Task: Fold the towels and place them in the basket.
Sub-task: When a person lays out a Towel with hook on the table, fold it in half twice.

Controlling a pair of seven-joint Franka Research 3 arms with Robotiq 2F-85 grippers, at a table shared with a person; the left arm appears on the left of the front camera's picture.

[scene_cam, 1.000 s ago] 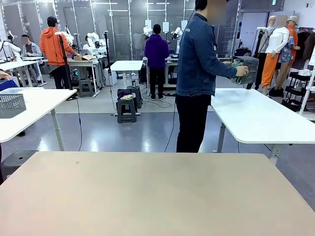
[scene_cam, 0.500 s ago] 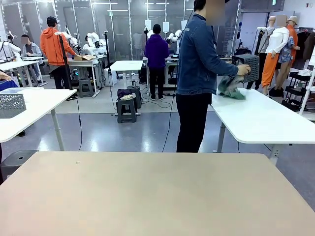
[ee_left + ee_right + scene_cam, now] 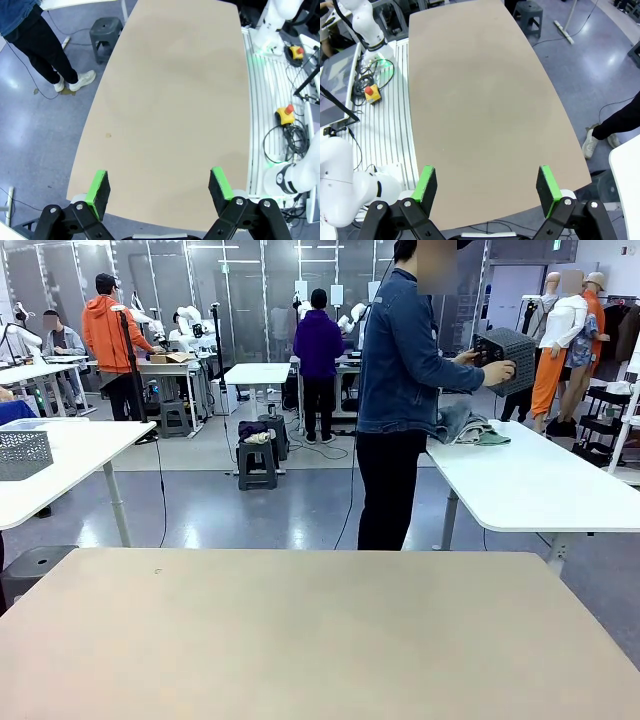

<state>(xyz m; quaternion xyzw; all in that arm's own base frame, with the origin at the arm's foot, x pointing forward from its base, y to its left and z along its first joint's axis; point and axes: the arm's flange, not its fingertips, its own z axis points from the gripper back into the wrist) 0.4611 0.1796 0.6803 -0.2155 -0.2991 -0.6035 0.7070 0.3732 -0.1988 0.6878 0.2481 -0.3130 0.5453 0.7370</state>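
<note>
Beige and bare, the robot's table [image 3: 300, 640] stretches across the foreground, with a workshop of other tables and people beyond it. Past its far edge a person [image 3: 400, 370] in a denim jacket stands turned toward a white table [image 3: 540, 480] at the right. The person holds the dark mesh basket [image 3: 505, 348] tilted in the air above that table's left end, one hand [image 3: 497, 372] on its side. The towels [image 3: 472, 430] lie in a loose heap at the white table's left edge, just below the basket, the blue-grey one bunched against the green. In its wrist view the left gripper [image 3: 159, 182] hangs over the beige tabletop with jaws spread wide and nothing between them. The right gripper [image 3: 486, 184] does likewise, its green pads far apart over the bare surface.
</note>
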